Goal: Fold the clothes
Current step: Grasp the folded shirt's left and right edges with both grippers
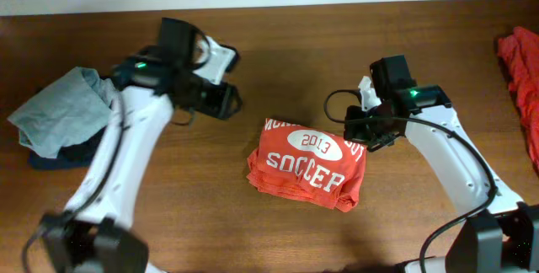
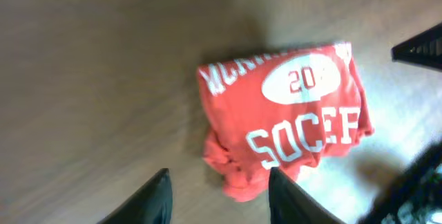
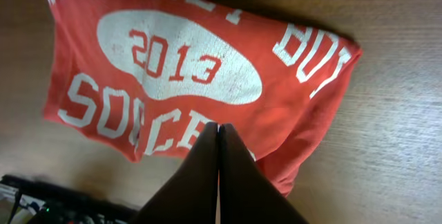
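Note:
A folded orange-red shirt (image 1: 307, 168) lies mid-table with its white "2013 SOCCER" print facing up. It also shows in the left wrist view (image 2: 290, 113) and the right wrist view (image 3: 186, 79). My left gripper (image 1: 226, 100) hangs up-left of the shirt, apart from it. Its fingers (image 2: 219, 189) are open and empty, with the shirt's crumpled corner just beyond them. My right gripper (image 1: 360, 130) is at the shirt's upper right edge. Its fingers (image 3: 219, 128) are pressed shut with nothing visible between them, their tips over the shirt's printed face.
A pale grey-blue garment (image 1: 63, 109) is piled on a navy one (image 1: 50, 157) at the left edge. Another orange-red garment (image 1: 522, 71) lies bunched at the far right edge. The wooden table (image 1: 210, 214) shows bare in front.

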